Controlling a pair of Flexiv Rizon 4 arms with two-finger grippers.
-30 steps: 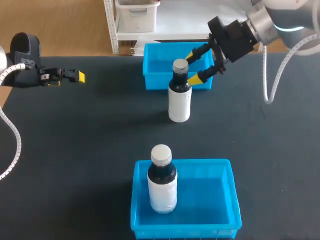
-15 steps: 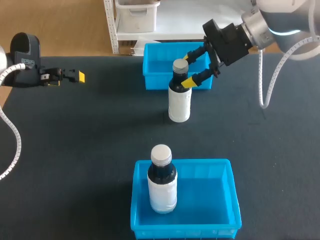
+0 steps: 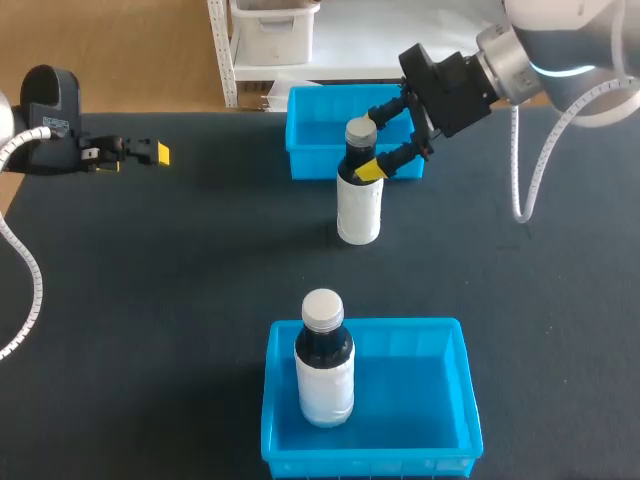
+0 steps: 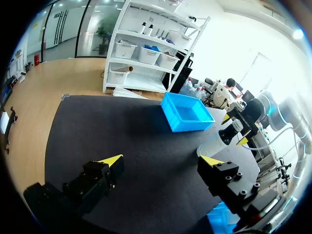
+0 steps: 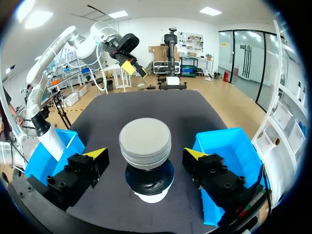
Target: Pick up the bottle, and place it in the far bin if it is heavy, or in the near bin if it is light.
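Note:
A bottle [image 3: 358, 205] with a white body, dark shoulder and grey cap stands upright on the dark table, just in front of the far blue bin [image 3: 310, 135]. My right gripper [image 3: 369, 144] is open, its two yellow-tipped fingers either side of the bottle's neck. In the right wrist view the cap [image 5: 145, 140] sits midway between the fingers of my right gripper [image 5: 145, 155], with a gap on each side. A second, similar bottle [image 3: 324, 365] stands in the near blue bin [image 3: 430, 400]. My left gripper [image 4: 161, 161] hangs open and empty over the table's far left [image 3: 150, 153].
The far bin [image 5: 229, 151] holds nothing and lies close beside one right finger. Bare dark table separates the two bins. My left arm [image 3: 50, 130] stays at the left edge, well away from both bottles.
My right gripper has moved leftward and a little down, from beside the bottle to straddling its neck. Its fingers stayed wide apart. The left arm and both bottles have not moved.

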